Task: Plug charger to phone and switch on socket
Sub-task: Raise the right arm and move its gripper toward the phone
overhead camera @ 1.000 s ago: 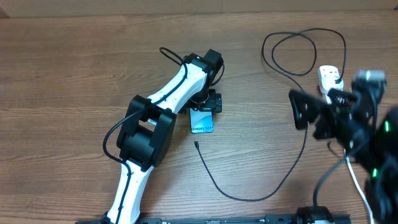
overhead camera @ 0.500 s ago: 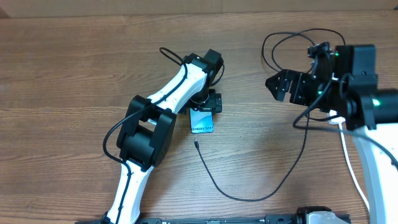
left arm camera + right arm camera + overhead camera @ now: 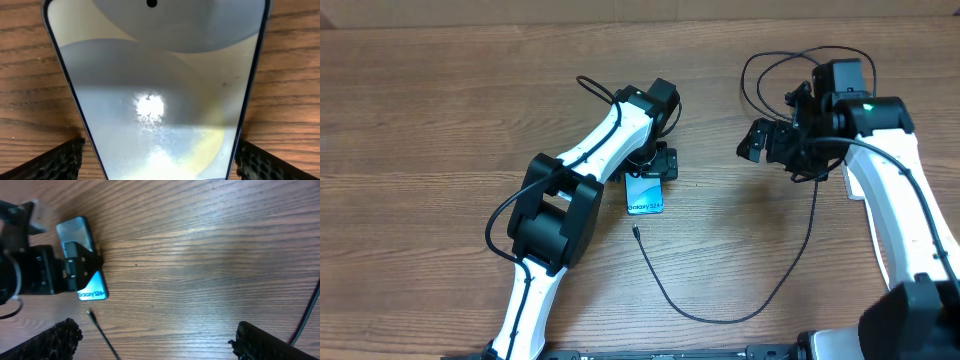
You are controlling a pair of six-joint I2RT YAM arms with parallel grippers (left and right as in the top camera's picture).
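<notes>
- Left gripper (image 3: 651, 163) stands spread wide over the phone (image 3: 644, 194), jaws flanking its dark edges on the wooden worktop (image 3: 440, 120)
- Charger (image 3: 720, 316) cable curves across the worktop, connector tip lying near the phone's lower end, not touching
- Right gripper (image 3: 761, 141) hangs wide apart, holding nothing, well apart from the phone

it looks like a robotics lab bench: a wood-grain table (image 3: 420, 120) carries a white-and-black left arm (image 3: 592, 150) and right arm (image 3: 898, 210), both rooted at its 6 o'clock edge.
</notes>
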